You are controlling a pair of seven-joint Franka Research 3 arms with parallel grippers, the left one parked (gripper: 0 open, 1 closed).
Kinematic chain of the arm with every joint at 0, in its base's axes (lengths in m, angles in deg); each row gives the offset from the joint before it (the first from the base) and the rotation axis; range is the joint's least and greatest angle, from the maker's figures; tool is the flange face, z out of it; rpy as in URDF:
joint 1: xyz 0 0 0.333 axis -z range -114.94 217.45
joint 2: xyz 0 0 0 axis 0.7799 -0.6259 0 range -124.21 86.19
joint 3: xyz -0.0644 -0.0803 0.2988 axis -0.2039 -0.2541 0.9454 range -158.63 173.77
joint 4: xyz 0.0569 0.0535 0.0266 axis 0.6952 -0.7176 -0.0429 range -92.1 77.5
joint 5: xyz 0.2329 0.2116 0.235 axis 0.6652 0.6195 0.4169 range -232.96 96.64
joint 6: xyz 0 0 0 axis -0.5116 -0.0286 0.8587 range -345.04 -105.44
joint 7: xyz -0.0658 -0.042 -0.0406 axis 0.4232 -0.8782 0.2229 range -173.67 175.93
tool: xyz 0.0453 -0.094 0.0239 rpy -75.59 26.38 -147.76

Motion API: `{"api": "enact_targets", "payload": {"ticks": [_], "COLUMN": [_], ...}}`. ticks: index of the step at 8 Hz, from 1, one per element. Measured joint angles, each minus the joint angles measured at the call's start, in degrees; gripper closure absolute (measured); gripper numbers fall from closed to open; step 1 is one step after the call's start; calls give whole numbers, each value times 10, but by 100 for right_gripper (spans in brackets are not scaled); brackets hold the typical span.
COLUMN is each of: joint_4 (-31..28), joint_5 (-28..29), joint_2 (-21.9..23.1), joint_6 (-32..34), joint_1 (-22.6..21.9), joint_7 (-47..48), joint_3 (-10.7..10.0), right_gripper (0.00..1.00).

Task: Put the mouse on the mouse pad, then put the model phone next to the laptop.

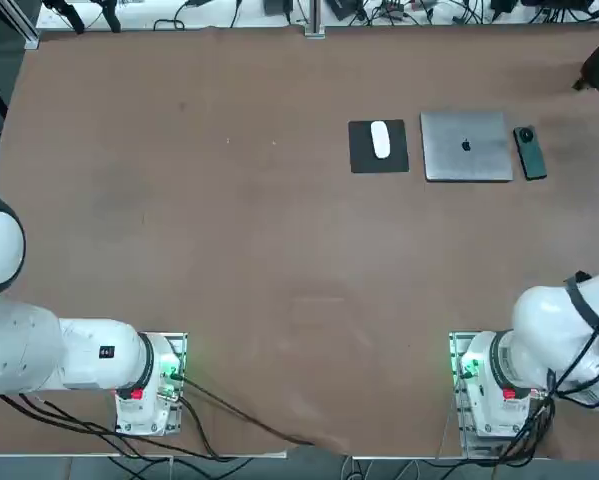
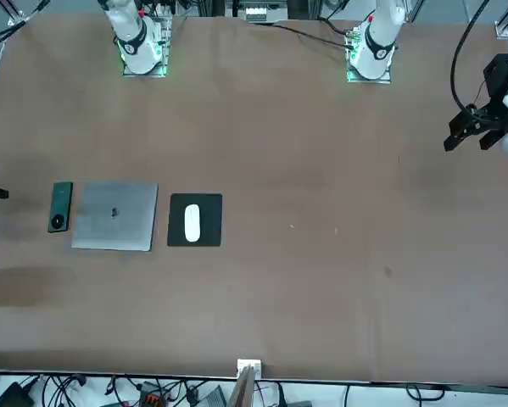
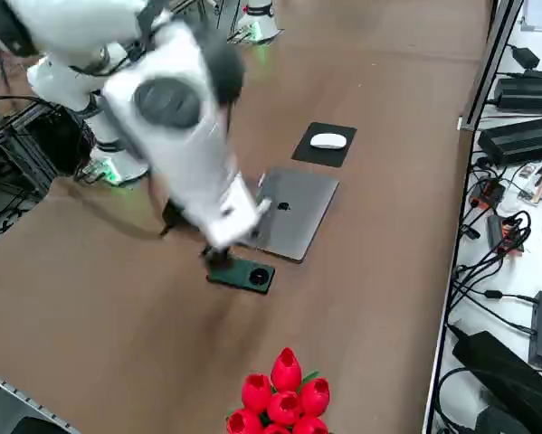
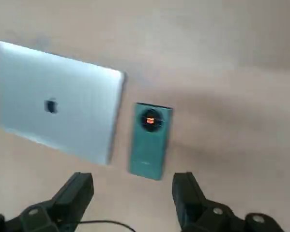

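The white mouse [image 1: 380, 138] lies on the black mouse pad [image 1: 361, 156], to the left of the silver laptop [image 1: 466, 145] in the top view. Flat on the table by the laptop's other side, close but not touching, is the dark model phone [image 1: 528, 152], camera circle toward the far edge. My right gripper [image 4: 131, 192] hovers open above the table with nothing between its fingers. The wrist view looks down on the phone [image 4: 149, 140] and laptop [image 4: 57, 111]. In the top view the gripper [image 1: 597, 68] shows at the far right edge, beyond the phone.
A bunch of red tulips [image 3: 284, 398] stands near the table edge, past the phone [image 3: 243, 274] in the right side view. Cables and black boxes [image 3: 524, 136] lie off the table's far side. Brown tabletop [image 1: 229, 250] stretches left of the pad.
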Motion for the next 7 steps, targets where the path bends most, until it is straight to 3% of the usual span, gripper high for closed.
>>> {"api": "enact_targets", "payload": {"ticks": [3, 6, 7], "joint_4": [0, 0, 1], "joint_5": [-2, -3, -5], "joint_2": [43, 85, 108], "joint_6": [83, 87, 87], "joint_1": [-93, -197, -238], "joint_7": [130, 279, 325], "joint_3": [2, 4, -8], "right_gripper": [0, 0, 0]}}
